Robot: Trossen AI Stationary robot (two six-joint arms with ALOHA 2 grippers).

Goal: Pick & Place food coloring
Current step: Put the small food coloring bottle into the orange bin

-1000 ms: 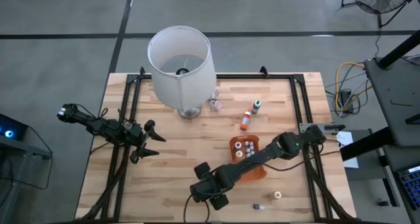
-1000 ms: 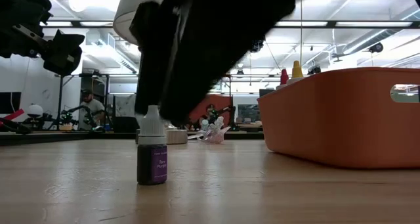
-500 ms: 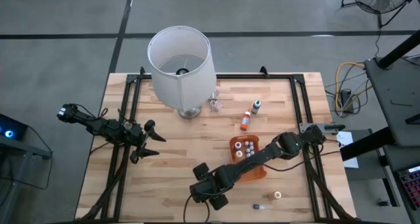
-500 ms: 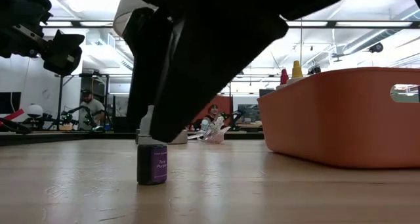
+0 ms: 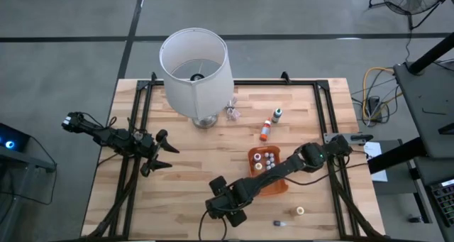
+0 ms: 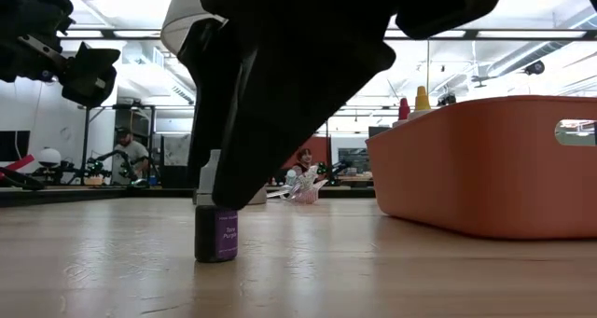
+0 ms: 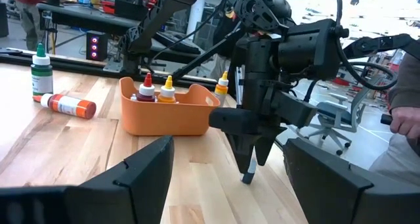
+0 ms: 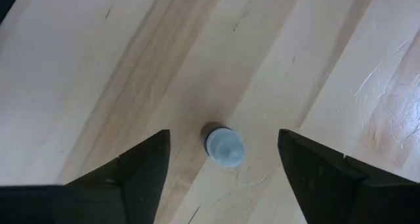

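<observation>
While the left gripper waits with its fingers spread apart over the table's left side, the right gripper hangs straight above a purple food coloring bottle standing upright near the table's front edge. Its fingers stand apart on either side of the white cap, not touching it. Beside them sits the orange tray holding more bottles.
</observation>
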